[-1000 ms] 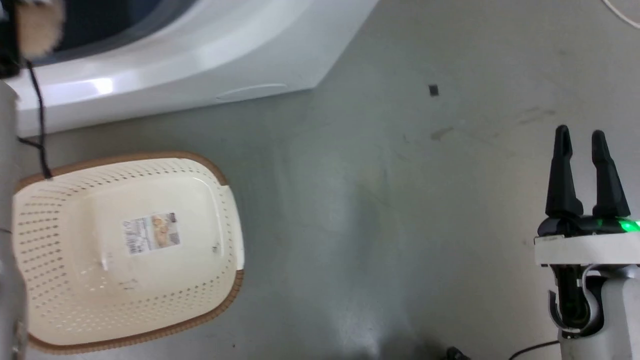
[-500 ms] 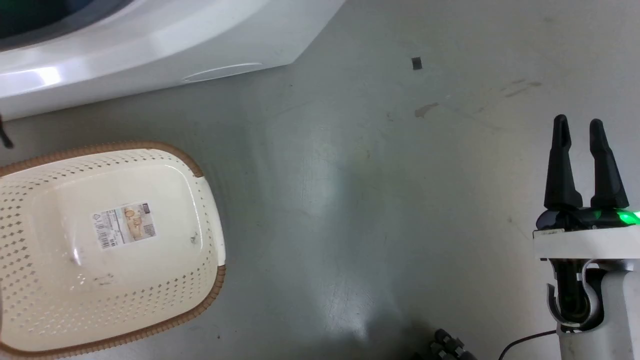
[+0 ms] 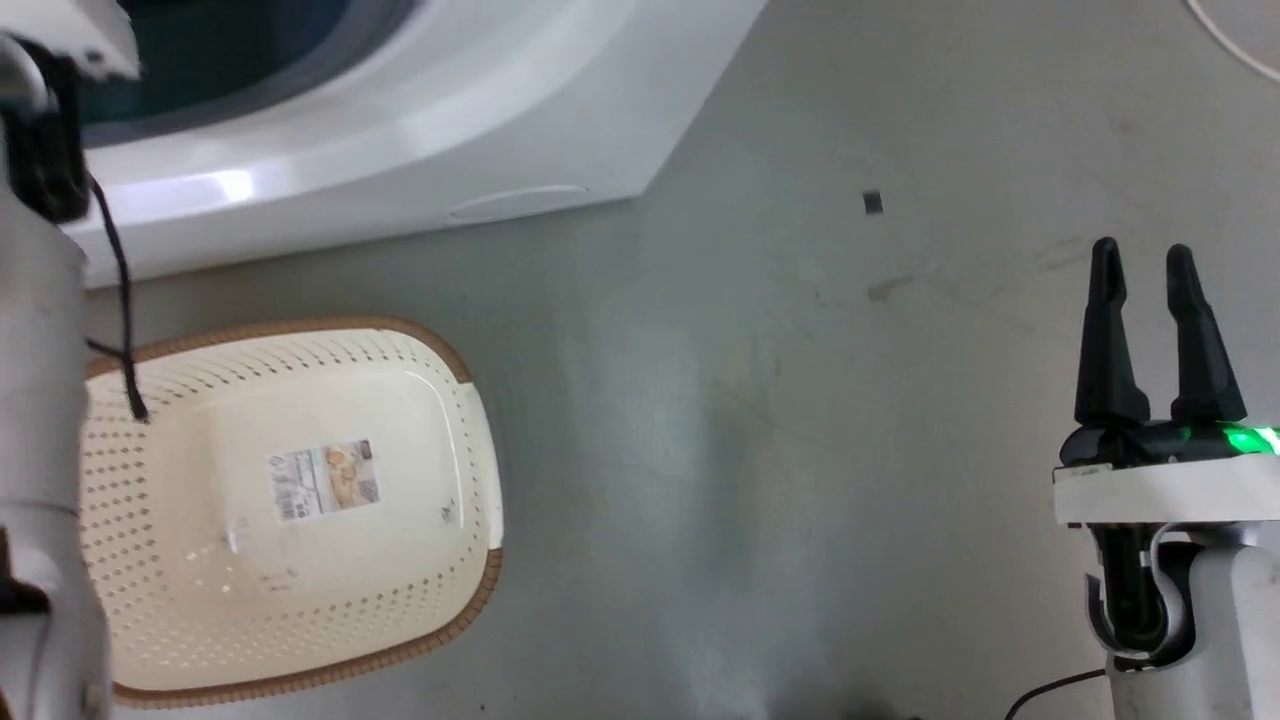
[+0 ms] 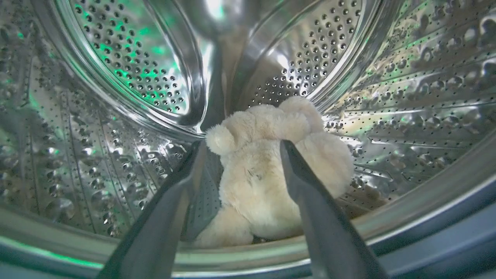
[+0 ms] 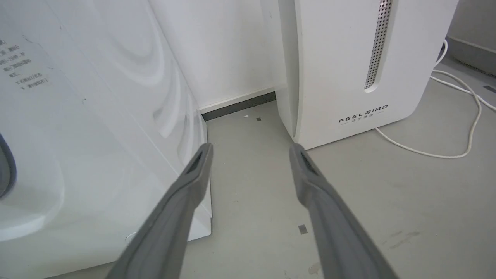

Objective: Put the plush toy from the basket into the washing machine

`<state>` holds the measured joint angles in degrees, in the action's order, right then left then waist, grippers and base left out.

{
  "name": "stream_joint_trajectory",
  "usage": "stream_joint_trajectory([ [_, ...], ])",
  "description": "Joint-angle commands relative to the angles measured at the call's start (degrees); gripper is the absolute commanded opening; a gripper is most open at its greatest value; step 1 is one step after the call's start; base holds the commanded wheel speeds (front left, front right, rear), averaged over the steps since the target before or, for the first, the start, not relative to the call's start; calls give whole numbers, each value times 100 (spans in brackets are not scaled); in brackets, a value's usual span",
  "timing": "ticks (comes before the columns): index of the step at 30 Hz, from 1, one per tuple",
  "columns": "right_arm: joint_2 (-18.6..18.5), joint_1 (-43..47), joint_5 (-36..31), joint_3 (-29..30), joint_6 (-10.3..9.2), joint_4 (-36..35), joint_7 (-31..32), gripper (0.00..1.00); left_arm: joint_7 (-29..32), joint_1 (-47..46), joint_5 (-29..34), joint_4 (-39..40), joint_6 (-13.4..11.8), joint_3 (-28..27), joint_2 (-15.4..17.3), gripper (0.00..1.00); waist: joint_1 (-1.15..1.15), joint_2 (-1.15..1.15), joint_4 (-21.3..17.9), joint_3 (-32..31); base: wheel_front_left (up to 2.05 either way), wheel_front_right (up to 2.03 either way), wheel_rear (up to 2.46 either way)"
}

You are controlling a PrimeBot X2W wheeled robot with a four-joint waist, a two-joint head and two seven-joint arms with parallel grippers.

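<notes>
The toy (image 4: 263,174) lies inside the washer (image 3: 400,120), low in its steel drum (image 4: 128,58) near the front lip. The left end effector (image 4: 242,145) is released, with its two fingers spread to either side of the toy. Whether they brush the fur is hard to tell. In the head view the basket (image 3: 130,600) stands on the floor (image 3: 750,450) just in front of the washer, with a sticker (image 3: 322,482) on its bottom. The right end effector (image 3: 1142,250) is also released and grasps nothing, well to the right of the basket.
</notes>
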<state>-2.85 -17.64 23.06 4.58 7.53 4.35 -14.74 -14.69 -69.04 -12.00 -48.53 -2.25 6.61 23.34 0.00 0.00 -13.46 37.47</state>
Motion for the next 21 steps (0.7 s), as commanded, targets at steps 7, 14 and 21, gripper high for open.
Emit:
stream_joint_trajectory([
  [7,-3,213,-203,5,-4,-25,-26,100,-30,1207,-13,841,-54,-420,-286,100,0,0,304,-681,0,0,0],
  [14,-3,483,-475,-15,-4,-119,-26,100,-30,2381,221,1692,-106,-624,-746,100,0,0,631,-1275,0,0,0],
  [21,-3,733,-774,-44,-4,-256,-26,100,-30,3367,479,2388,-106,-748,-1161,100,0,0,929,-1841,0,0,0],
])
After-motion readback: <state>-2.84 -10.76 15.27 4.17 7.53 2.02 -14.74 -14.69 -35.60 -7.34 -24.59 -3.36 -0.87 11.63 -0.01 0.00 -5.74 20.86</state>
